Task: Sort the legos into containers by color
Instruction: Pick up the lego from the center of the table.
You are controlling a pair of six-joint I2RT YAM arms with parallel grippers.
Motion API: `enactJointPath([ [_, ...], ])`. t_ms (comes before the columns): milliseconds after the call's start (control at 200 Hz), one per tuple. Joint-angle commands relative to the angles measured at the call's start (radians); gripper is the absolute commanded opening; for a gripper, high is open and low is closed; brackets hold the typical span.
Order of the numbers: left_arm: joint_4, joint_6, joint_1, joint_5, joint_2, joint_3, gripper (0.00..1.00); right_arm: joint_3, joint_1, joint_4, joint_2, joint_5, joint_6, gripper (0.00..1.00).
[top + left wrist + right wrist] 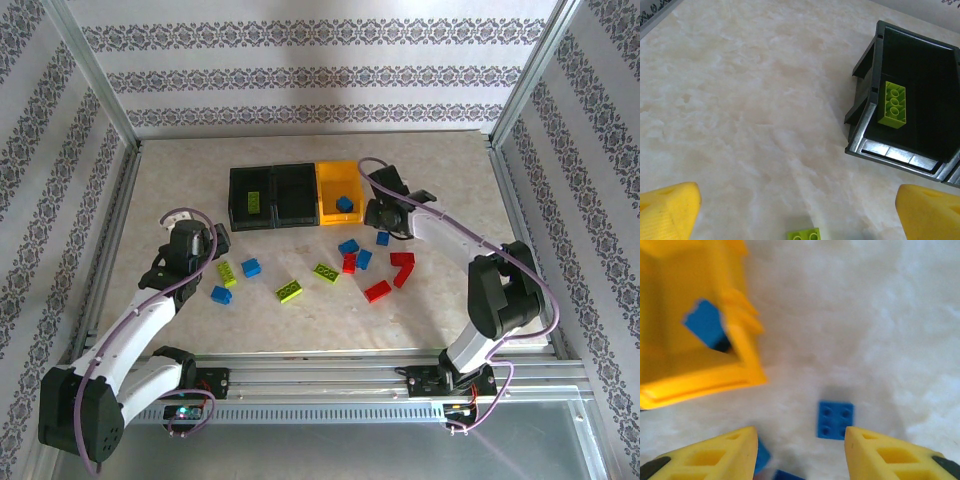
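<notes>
- The legos are small hard plastic bricks. I judge them light, stiff and not fragile, with smooth sides that may slip in a grip or skid on the polished worktop (180, 180).
- The best hold, in my view, is across two flat opposite side walls, centred and low on the brick, never on the studded top.
- The right jaws stand partly apart with nothing between them, just near of the yellow bin (705, 380). A square blue brick (835, 419) with four studs lies on the worktop just ahead, clear of both fingers.
- The left jaws stand wide and empty over the left of the worktop. A loose lime brick (803, 234) lies just under them, and the left black bin (865, 115) sits beyond to the right.
- There are three containers, joined in a row at the far middle: the left black bin, the middle black bin (293, 195) and the yellow bin on the right.
- Two bricks are already sorted: one binned lime brick (892, 104) in the left black bin and one binned blue brick (705, 325) in the yellow bin.
- Loose on the worktop are five blue and three lime bricks.
- There are three or four loose red ones. A straight red brick (378, 291) is plain, but the bent red shape (402, 265) may be two bricks touching.
- Most blue and all the red lie near of the yellow bin. The lime and two blue lie further left.
</notes>
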Motion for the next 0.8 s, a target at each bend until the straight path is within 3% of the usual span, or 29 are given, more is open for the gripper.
enactJointPath([
  [0, 0.015, -0.003, 0.017, 0.004, -0.006, -0.008, 1.0, -0.027, -0.023, -0.017, 0.002, -0.039, 0.032, 0.52],
  [250, 0.003, -0.005, 0.018, 0.004, 0.0, -0.002, 1.0, 0.024, -0.047, -0.006, 0.11, -0.106, -0.004, 0.56],
  [794, -0.009, -0.009, 0.019, -0.005, -0.011, -0.014, 1.0, 0.051, -0.077, 0.009, 0.249, -0.099, -0.014, 0.52],
])
